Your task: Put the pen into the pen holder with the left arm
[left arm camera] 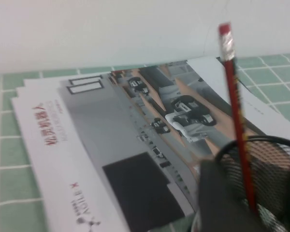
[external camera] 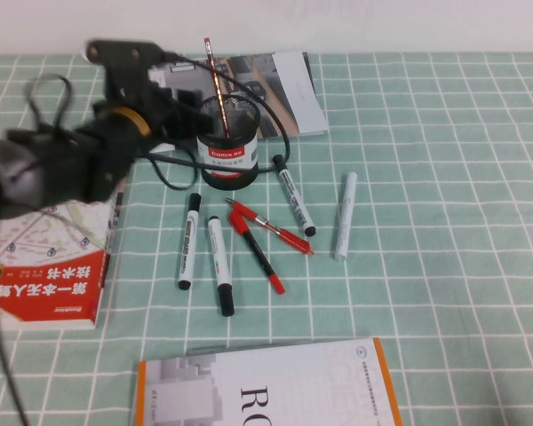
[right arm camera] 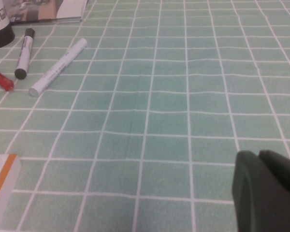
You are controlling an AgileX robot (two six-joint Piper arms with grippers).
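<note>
The left gripper [external camera: 173,84] stands about half open, though in the high view its tip is lost against the brochure [external camera: 258,84] behind it, and in the left wrist view it shows dark and blurred at the bottom edge. The pen [left arm camera: 236,111] disappears into the pen holder [left arm camera: 266,169], so its lower end is hidden by the mesh, and the holder itself is cut off by that picture's edge. Of the right gripper [right arm camera: 268,186] you see only one dark corner. The orange-edged booklet [external camera: 266,390] runs off the bottom.
</note>
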